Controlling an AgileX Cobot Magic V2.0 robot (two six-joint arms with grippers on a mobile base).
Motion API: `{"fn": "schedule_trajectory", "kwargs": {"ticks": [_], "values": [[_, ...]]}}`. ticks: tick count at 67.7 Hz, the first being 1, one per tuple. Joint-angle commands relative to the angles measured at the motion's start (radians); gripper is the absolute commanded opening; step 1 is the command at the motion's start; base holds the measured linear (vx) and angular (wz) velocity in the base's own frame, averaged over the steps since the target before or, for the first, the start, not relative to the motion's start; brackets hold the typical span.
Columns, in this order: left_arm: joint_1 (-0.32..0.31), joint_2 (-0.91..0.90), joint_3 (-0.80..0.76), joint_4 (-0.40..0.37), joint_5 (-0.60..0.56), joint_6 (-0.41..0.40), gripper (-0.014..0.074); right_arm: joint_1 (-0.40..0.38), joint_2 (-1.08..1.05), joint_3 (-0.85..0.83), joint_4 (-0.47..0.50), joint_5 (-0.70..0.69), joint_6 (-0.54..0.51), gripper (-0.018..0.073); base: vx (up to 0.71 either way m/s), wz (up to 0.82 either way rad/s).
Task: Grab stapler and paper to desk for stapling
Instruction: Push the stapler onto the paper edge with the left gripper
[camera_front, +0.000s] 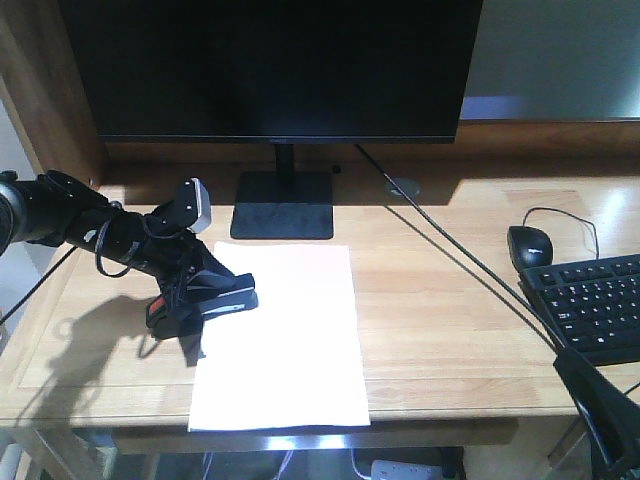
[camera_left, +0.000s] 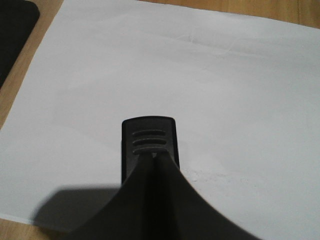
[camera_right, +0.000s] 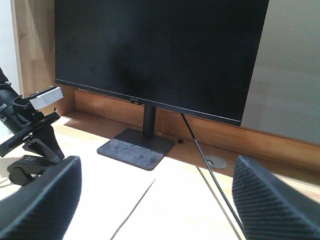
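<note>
The white paper (camera_front: 290, 340) lies flat on the wooden desk (camera_front: 450, 330), in front of the monitor stand. The black stapler (camera_front: 160, 312), red patch at its left end, sits across the paper's left edge. My left gripper (camera_front: 235, 292) reaches in from the left over it. In the left wrist view the left gripper (camera_left: 152, 157) has its fingertips closed together on top of the stapler (camera_left: 149, 137), whose ridged end sticks out over the paper (camera_left: 225, 90). In its own wrist view my right gripper (camera_right: 155, 205) stands wide open above the desk (camera_right: 200, 200), holding nothing.
A black monitor (camera_front: 270, 60) on a flat stand base (camera_front: 283, 205) fills the back. A black cable (camera_front: 450, 245) runs diagonally to the right. A mouse (camera_front: 530, 245) and keyboard (camera_front: 595, 305) lie at the right edge. A raised wooden side panel (camera_front: 50, 90) stands at the left.
</note>
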Motion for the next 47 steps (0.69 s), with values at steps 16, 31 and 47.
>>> {"fn": "schedule_trajectory", "kwargs": {"ticks": [16,31,47], "values": [[-0.006,-0.039,-0.006,0.051,-0.001,-0.034,-0.0006,-0.003,0.006,-0.027,-0.047,0.022,-0.005,0.0581,0.00,0.00],[-0.006,-0.041,-0.006,0.051,0.013,-0.036,-0.0006,-0.003,0.006,-0.027,-0.047,0.022,-0.005,0.0581,0.00,0.00],[-0.004,-0.121,-0.007,0.061,0.003,-0.120,-0.0006,-0.003,0.006,-0.027,-0.047,0.022,-0.005,0.0581,0.00,0.00]]}}
